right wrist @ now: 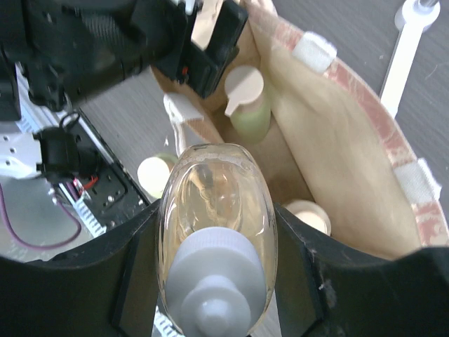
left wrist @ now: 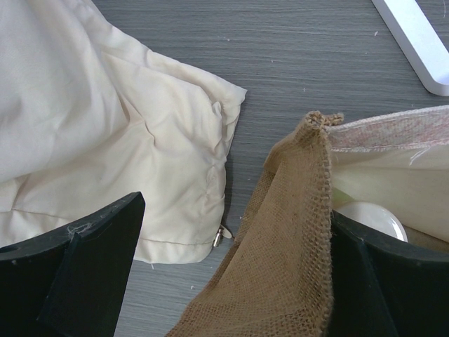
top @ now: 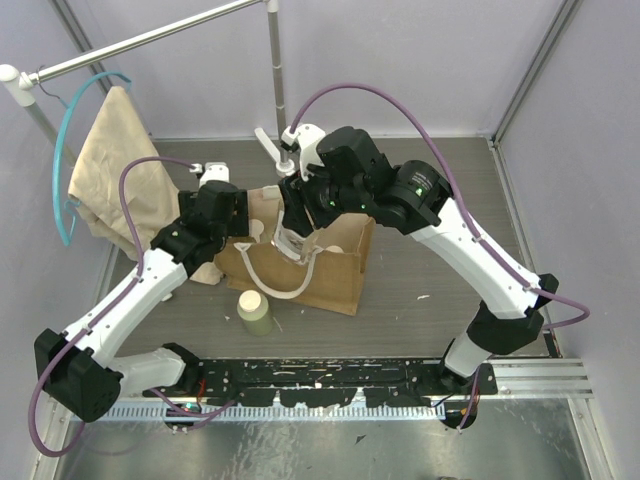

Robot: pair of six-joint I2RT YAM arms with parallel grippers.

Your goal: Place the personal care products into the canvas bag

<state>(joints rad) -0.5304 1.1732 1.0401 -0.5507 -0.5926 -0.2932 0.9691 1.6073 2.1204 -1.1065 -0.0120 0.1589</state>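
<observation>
Cloth (top: pixel 115 175): draped from a teal hanger (top: pixel 68 150) at far left, with its lower edge laid on the table (top: pixel 440 220) just beside the bag's left corner.
Left gripper (left wrist: pixel 235 217): set at the bag's left rim. The jaws are spread wide. The rim's brown weave is taken between them and lies against one finger (left wrist: pixel 382 281), and a clear gap is left to the other, so nothing is clamped.
Loose green bottle (top: pixel 253 312): stood upright on the table just in front of the bag, apart from both grippers.
Bag (top: pixel 330 275): stood open at mid-table, with its mouth turned up.
Right gripper (top: pixel 292 228): poised over the bag's mouth, toward its left end. The fingers are pressed against both sides of the clear bottle.
Clear bottle (right wrist: pixel 214 225): held between the right fingers, white cap toward the wrist and base toward the bag. Amber liquid is seen through it. Whether the base has passed below the rim cannot be told.
Bagged green bottle (right wrist: pixel 247 105): stood upright inside the bag at the left gripper's end, beyond the held bottle.
Cream bottle (right wrist: pixel 306 214): set inside the bag, seen just beside the held bottle, its round cap facing up.
Rack foot (top: pixel 275 150): white, on the table behind the bag.
</observation>
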